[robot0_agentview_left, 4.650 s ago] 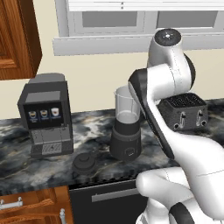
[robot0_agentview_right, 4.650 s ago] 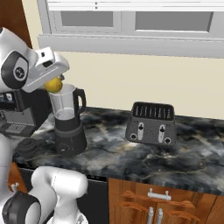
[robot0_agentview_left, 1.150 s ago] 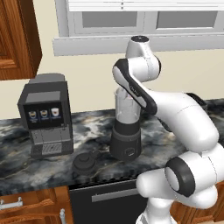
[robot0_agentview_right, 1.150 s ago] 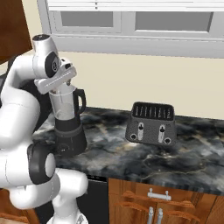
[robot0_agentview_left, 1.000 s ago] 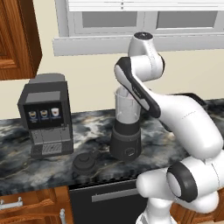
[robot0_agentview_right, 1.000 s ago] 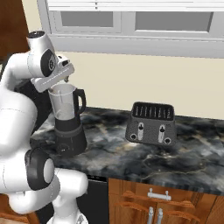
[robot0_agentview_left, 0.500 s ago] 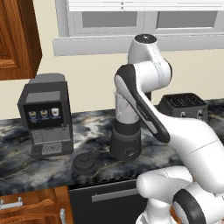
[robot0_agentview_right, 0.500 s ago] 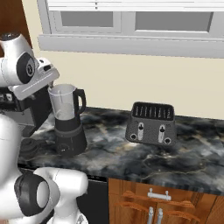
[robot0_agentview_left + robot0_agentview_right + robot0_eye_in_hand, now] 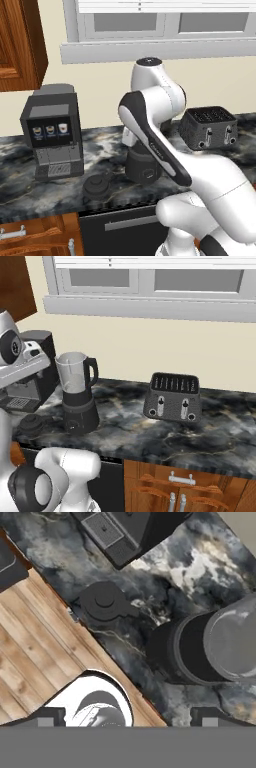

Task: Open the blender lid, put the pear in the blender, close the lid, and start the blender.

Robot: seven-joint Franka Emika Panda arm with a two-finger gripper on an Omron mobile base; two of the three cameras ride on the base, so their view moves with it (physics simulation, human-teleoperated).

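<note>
Blender (image 9: 77,396): stands upright on the dark marbled desk (image 9: 150,436), dark tapered base below, clear jar above, black handle on the side facing the toaster. The jar mouth is uncovered. From the left base view the arm hides the jar and shows the base alone (image 9: 144,167). From the hand view the open jar (image 9: 232,642) is seen from above; its contents cannot be made out.

Blender lid (image 9: 97,186): round, black, knob up, lying flat on the desk just beside the blender base, toward the front edge and on the coffee machine's side; also seen at (image 9: 32,423) and (image 9: 104,602). It does not touch the blender.

Pear: cannot be told in these views.

Tool (image 9: 127,716): released, its two dark tips standing wide apart with nothing between them, held high above the desk edge beside the blender.

Coffee machine (image 9: 52,132): boxy, grey, beyond the lid from the blender.

Toaster (image 9: 173,397): dark, well apart from the blender on the handle side.
</note>
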